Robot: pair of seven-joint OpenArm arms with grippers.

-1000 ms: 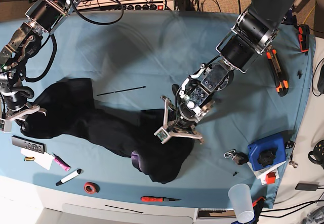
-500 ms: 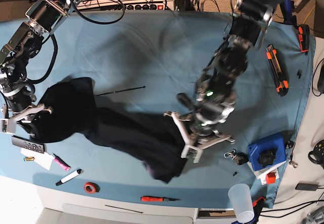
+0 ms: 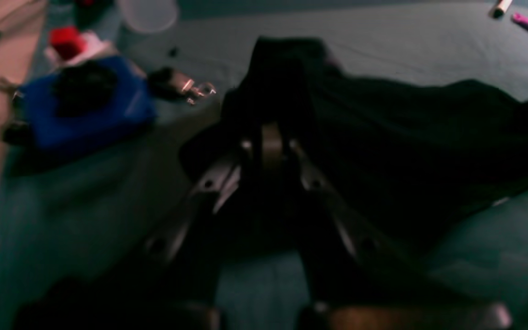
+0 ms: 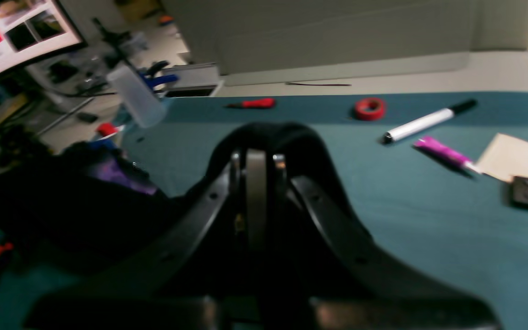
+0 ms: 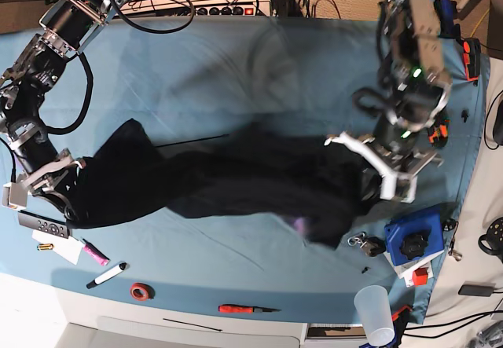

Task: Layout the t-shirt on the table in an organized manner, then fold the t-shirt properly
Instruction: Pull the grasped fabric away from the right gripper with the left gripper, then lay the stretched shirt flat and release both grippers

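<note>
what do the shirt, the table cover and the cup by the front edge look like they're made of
Shirt: soft black matte fabric, apparently knit; it drapes and bunches in folds. Table cover: smooth light blue cloth, faint creases showing. Cup: likely plastic, cloudy and translucent, with a thin rim.

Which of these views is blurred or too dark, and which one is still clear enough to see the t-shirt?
Left wrist view: dark and blurred; the t-shirt is shapeless black and the blue box smeared. Right wrist view: brighter, with a soft background; the white marker is readable. Base view: evenly lit, but the left gripper and the shirt's middle show motion blur.
</note>
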